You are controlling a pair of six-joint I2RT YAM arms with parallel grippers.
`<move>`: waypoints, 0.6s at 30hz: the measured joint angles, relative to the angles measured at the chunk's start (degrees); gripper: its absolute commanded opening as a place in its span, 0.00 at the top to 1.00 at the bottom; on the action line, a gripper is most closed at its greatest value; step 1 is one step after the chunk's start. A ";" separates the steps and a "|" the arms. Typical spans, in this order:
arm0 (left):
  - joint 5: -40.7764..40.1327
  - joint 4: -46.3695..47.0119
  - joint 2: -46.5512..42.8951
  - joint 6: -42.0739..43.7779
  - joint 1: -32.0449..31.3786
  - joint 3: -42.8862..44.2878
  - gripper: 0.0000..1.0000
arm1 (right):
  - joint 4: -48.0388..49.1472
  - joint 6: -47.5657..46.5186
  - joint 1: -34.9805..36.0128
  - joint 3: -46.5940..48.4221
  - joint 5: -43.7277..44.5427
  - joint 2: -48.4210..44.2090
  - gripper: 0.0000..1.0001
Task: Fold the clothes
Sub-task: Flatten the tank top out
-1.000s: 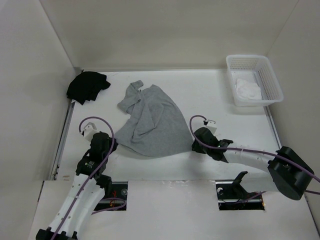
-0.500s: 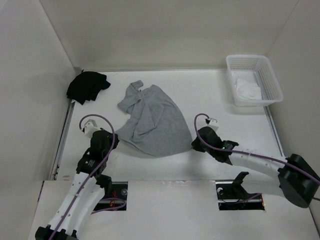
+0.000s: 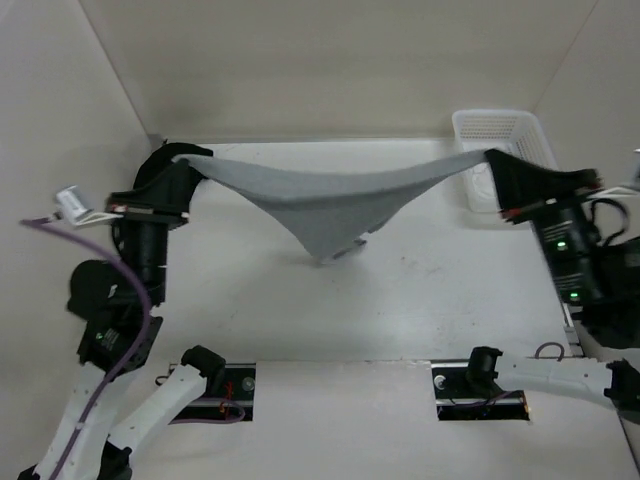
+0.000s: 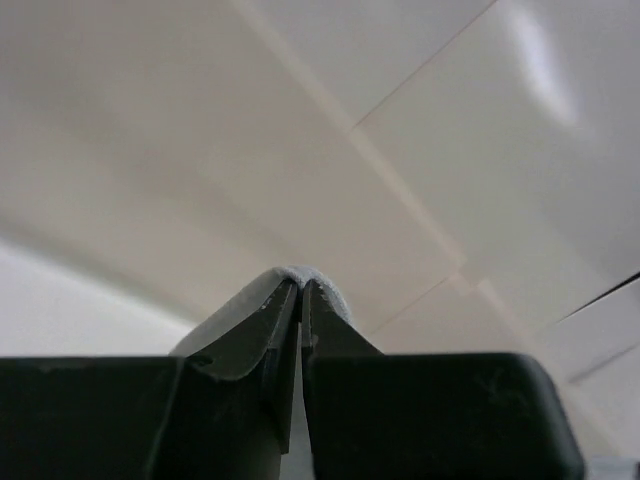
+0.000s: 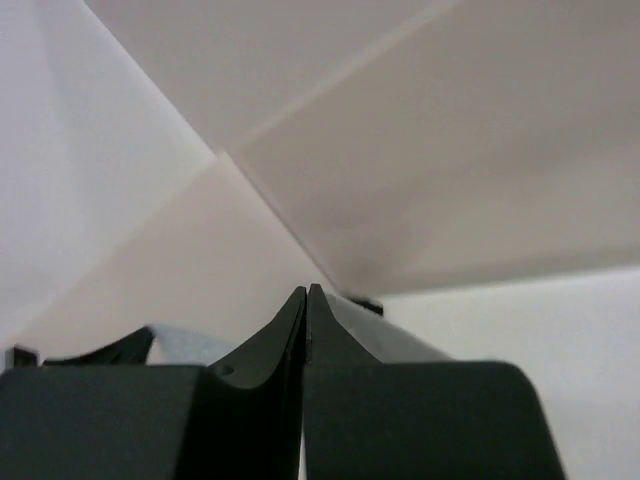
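- Near edge of the table (image 3: 400, 300): both arm bases are seen at the bottom of the top view. A purple cable (image 3: 95, 265) is looped along the left arm.
- Right arm, wrist housing: a small green light (image 3: 561, 243) is lit.
- Left gripper (image 3: 185, 160): raised over the far-left part of the table. The fingers are pressed together, and a fold of grey fabric is pinched at their tips, as confirmed in the left wrist view.
- Right gripper (image 3: 493, 158): raised at far right, at about the same height. The fingers are fully closed. In the top view the other end of the fabric is drawn taut up to the tips, but the pinch itself is not resolved in the right wrist view.
- Clothes (image 3: 320, 200): held in the air, stretched as a band between the two grippers. The middle sags to a point over the table centre. Whether the lowest tip touches the table cannot be told.
- White plastic basket (image 3: 478, 125): placed in the far-right corner, behind the right gripper and partly hidden by it. A white cloth lies inside it.
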 measured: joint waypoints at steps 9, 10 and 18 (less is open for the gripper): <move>-3.82 8.13 2.91 7.32 0.61 20.02 0.98 | 13.75 -27.54 9.99 21.42 9.88 8.70 1.00; -4.11 8.96 4.11 7.98 0.87 20.50 0.98 | 14.34 -29.07 8.35 21.79 9.88 10.10 1.00; -5.51 12.83 16.15 10.54 5.27 12.92 0.98 | 7.23 -19.47 -19.28 19.63 -2.21 22.64 1.00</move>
